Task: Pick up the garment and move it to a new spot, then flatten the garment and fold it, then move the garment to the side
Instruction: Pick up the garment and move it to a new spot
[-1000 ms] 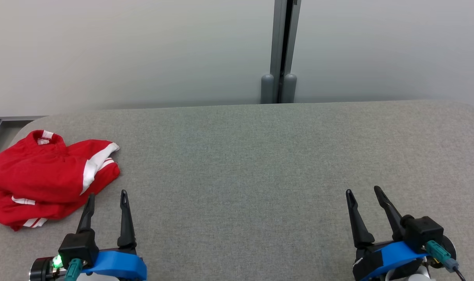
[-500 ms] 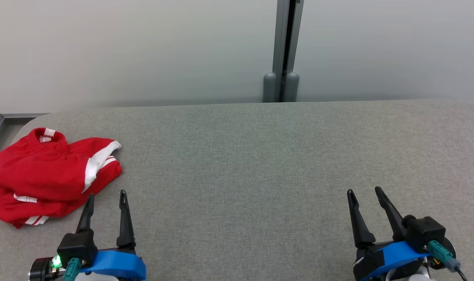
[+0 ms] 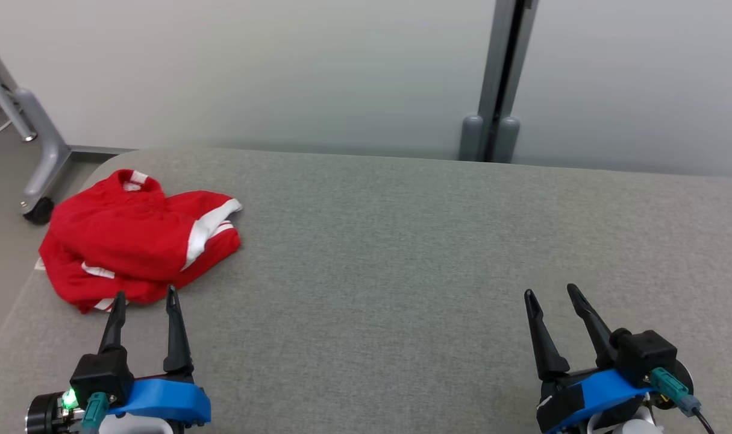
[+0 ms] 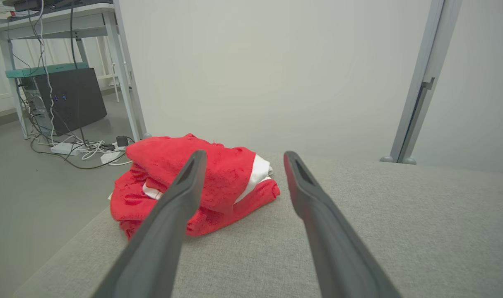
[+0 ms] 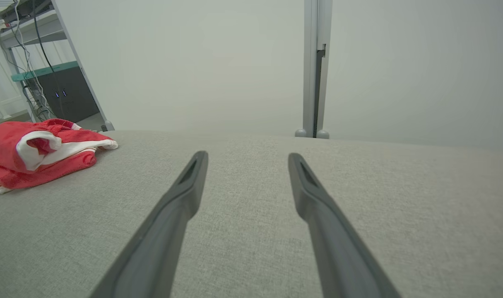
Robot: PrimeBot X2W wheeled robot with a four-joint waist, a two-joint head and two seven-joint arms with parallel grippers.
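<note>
Lying in a crumpled heap, the red fabric garment with white stripes (image 3: 131, 241) sat just ahead of the left gripper (image 3: 145, 293) and slightly to its left, on the grey cloth-covered padded surface (image 3: 372, 241). The left gripper's two dark fingers stood spread apart and held nothing. In the head view their tips lay at the garment's near edge; contact could not be confirmed. In the left wrist view the left finger overlapped the heap, while the right finger pointed past its right edge over bare surface. The right gripper (image 3: 550, 290) was likewise released and empty, with the garment well apart, far to its left. Beyond the garment from the left gripper stood a grey wheeled metal frame leg (image 3: 40, 157). A grey vertical metal post (image 3: 501, 72) rose ahead, nearer the right gripper.
</note>
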